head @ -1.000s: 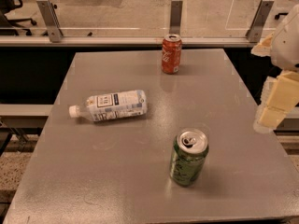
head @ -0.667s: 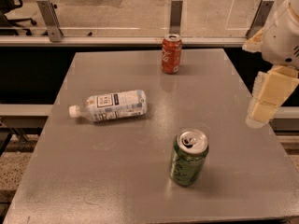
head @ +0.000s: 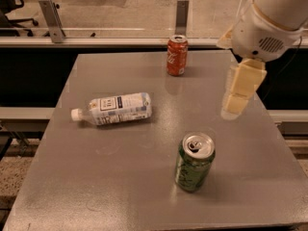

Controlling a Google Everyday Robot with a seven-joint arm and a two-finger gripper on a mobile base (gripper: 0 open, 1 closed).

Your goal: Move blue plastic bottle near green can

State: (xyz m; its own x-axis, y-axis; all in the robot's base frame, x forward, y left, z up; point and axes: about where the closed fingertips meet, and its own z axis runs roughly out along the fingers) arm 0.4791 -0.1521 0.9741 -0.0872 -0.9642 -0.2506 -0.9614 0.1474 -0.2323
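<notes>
The blue plastic bottle [head: 118,108] lies on its side on the left half of the grey table [head: 115,182], white cap pointing left. The green can [head: 194,162] stands upright toward the front, right of centre, with its silver top and pull tab showing. My gripper [head: 236,102] hangs from the white arm at the upper right. It is above the table's right side, behind and to the right of the green can and far to the right of the bottle. It holds nothing.
A red cola can [head: 176,55] stands upright near the table's far edge. Behind the table runs a rail with metal posts [head: 51,19]. The floor drops away at the table's left and right edges.
My arm and gripper have moved left and inward over the table's right side. The bottle and both cans have not moved.
</notes>
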